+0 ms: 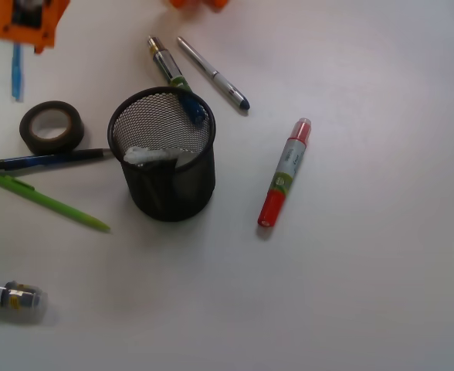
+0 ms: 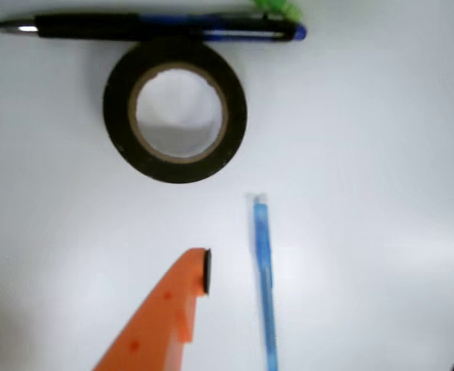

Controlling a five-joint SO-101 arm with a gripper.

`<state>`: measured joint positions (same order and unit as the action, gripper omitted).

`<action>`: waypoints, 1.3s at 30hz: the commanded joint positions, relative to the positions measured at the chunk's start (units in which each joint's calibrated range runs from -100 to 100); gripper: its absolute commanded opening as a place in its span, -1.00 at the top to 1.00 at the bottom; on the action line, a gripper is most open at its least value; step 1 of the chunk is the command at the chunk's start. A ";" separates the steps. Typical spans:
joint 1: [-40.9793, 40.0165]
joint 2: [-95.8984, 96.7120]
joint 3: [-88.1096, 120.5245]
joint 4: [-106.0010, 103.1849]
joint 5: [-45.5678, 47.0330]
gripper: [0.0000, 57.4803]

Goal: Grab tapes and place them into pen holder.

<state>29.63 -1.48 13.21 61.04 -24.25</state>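
Front view is showing a whitish tape already lying inside the pen holder. The dark tape is lying flat on the surface, ungrasped, just ahead of the orange fingers; their state cannot be determined.

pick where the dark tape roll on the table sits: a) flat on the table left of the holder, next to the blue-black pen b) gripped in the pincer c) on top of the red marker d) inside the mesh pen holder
a: the dark tape roll lies flat on the table, left of the pen holder, beside the blue-black pen, with nothing gripping it.
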 commanded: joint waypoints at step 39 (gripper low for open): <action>-2.61 54.99 -58.32 20.42 -2.15 0.97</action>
<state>26.67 53.40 -43.94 81.17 -26.98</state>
